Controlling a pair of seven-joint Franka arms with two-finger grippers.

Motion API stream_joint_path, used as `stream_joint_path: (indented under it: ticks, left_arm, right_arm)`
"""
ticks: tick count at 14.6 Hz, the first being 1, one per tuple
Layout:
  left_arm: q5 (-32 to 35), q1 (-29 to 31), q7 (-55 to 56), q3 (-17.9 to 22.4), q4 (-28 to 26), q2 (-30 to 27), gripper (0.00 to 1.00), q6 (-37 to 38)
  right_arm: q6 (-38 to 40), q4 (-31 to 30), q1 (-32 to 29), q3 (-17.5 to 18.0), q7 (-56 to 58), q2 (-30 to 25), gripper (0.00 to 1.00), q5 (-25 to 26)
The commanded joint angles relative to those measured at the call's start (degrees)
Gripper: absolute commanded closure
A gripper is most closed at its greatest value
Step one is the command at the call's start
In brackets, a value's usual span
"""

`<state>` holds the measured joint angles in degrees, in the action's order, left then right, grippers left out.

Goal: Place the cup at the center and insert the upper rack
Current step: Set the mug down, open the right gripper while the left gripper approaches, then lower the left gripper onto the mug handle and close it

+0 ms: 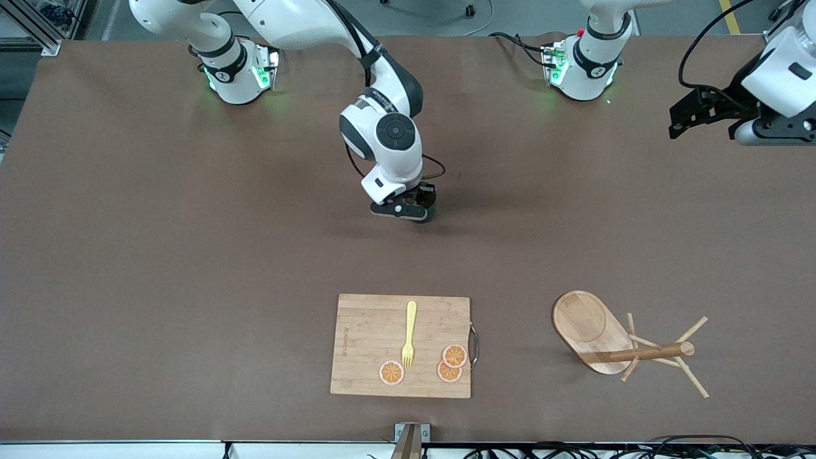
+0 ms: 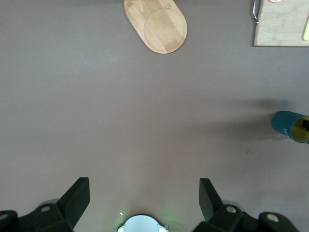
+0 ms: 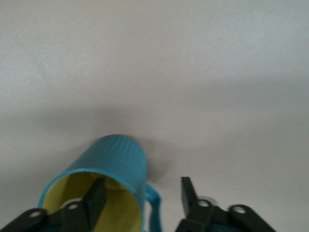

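Right now the right claw (image 3: 140, 198) is sitting low over the middle of the bench (image 1: 159, 255), with its jaws standing parted around one wall of the cup (image 3: 104, 181). One finger (image 3: 94, 200) is reaching down inside the yellow-ochre interior, while the other finger is hanging outside, apart from the ribbed teal wall, just beside the loop handle. Whether the inner finger is touching the wall cannot be told. The cup is standing on the bench at its centre, almost wholly hidden under the claw in the front view.

Off toward its own end of the bench, the left claw (image 2: 145, 203) is waiting up in the air over bare bench surface, its jaws spread wide and gripping nothing.

The upper rack (image 1: 621, 344) is standing upright near the front camera, toward the left arm's end, its oval base lying flat on the bench and its post rising with the pegs branching out. Beside it, toward the middle, a cutting board (image 1: 370, 338) is lying flat, carrying a yellow fork (image 1: 408, 335) and three orange slices (image 1: 450, 363).
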<state>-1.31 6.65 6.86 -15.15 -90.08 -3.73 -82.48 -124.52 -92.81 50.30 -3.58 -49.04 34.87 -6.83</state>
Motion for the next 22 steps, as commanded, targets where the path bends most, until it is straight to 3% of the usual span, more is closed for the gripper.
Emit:
stream_joint_path:
  ticks: [1,3,8,11,13,17,22]
  left_arm:
    - [-0.36,-0.23,5.24,-4.17,0.52,1.53,0.0,-0.4]
    - [-0.18,-0.32,11.38,-8.47,0.34,2.23,0.0,-1.01]
    - [1.65,-0.4,28.17,-20.77,-2.73,3.55,0.0,-5.57]
    - [5.16,-2.59,38.36,-26.67,-3.27,6.79,0.0,-8.83]
    - [8.85,-7.67,46.27,-27.39,-3.18,9.86,0.0,-10.76]
    - [18.34,-19.97,65.15,-27.39,-2.83,18.21,0.0,-12.61]
    - [28.81,-33.34,88.98,-27.21,0.42,30.42,0.0,-12.7]
  right_arm:
    - [9.54,2.98,-4.58,0.5,6.13,-4.09,0.0,-0.99]
    - [14.72,2.98,-7.04,0.15,12.26,-7.95,0.0,-0.9]
    - [28.7,2.98,-22.49,-0.11,35.37,-15.87,0.0,0.41]
    - [32.67,3.07,-30.94,-0.55,45.94,-18.77,0.0,5.32]
    - [34.34,3.5,-36.12,-0.38,47.1,-20.27,0.0,7.8]
    - [37.78,7.81,-45.97,-0.29,50.44,-20.36,0.0,6.84]
    - [38.65,11.93,-49.86,-0.38,52.82,-19.84,0.0,7.19]
